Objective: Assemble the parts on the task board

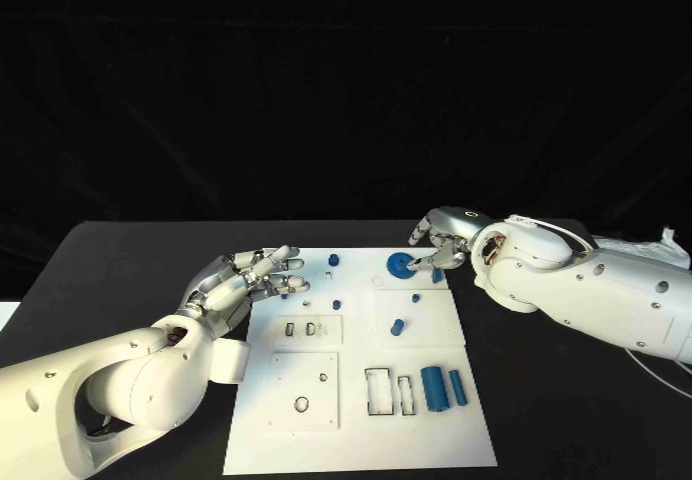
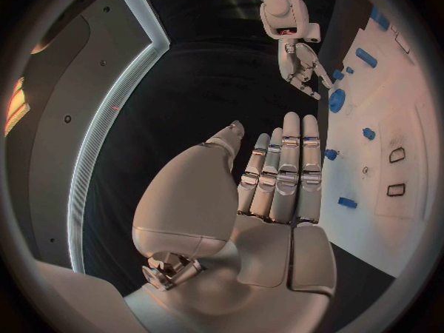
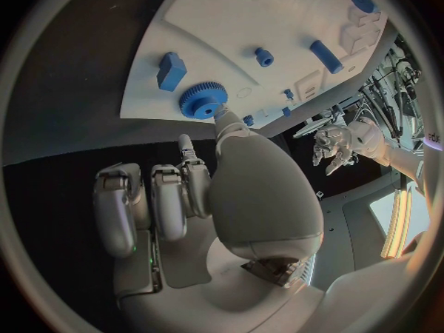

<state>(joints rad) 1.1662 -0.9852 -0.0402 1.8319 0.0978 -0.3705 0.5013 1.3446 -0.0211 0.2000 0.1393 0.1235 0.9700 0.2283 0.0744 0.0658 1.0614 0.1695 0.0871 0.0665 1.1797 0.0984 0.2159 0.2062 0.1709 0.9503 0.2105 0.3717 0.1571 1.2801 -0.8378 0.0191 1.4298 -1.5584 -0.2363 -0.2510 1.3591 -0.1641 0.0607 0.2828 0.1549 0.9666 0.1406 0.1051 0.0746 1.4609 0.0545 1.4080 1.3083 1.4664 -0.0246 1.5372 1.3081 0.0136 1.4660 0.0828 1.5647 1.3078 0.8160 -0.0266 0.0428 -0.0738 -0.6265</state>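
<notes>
Gear (image 1: 398, 265) lies flat on board's (image 1: 433, 440) far edge, fingers (image 3: 225, 116) touching.

We are counting one white task board (image 1: 361, 400) lying on the surface, one blue gear (image 1: 400, 265), two long blue cylinders (image 1: 433, 387) lying side by side near the board's close edge, and several smaller blue pieces (image 1: 397, 326) too tiny to count exactly.

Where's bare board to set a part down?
Bare patch on the task board: the near strip below the two long cylinders. Crowded: the far edge, where the right hand touches the gear.
</notes>
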